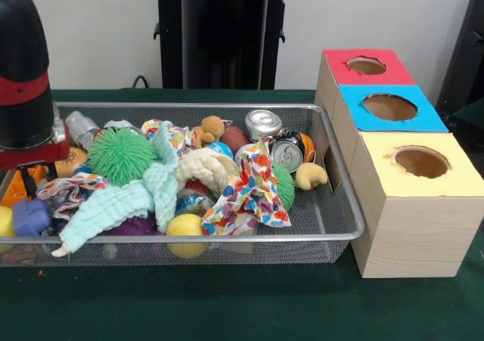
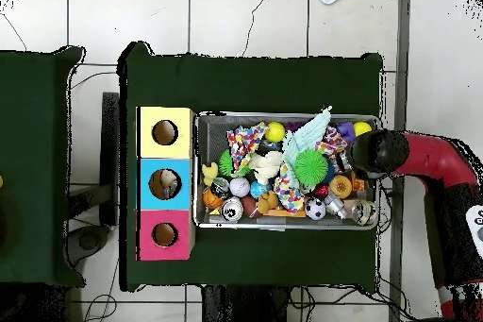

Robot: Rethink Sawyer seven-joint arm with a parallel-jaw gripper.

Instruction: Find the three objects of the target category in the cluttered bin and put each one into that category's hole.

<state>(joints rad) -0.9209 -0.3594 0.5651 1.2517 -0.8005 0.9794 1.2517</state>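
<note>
Green cloth covers the table. At the bin's (image 1: 344, 231) left end the gripper (image 1: 30, 176) reaches in among toys; whether it grips anything I cannot tell. Cans (image 1: 276, 141) lie mid-bin. Rightward, one object already shows in the blue hole (image 2: 165, 183); more sorting seemingly remains.

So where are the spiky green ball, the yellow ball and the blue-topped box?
Spiky green ball (image 1: 121, 155), front view, middle of its spiky surface.
Yellow ball (image 1: 185, 226), front view, its upper front.
Blue-topped box (image 1: 423, 117), front view, blue top right of the hole.
</note>
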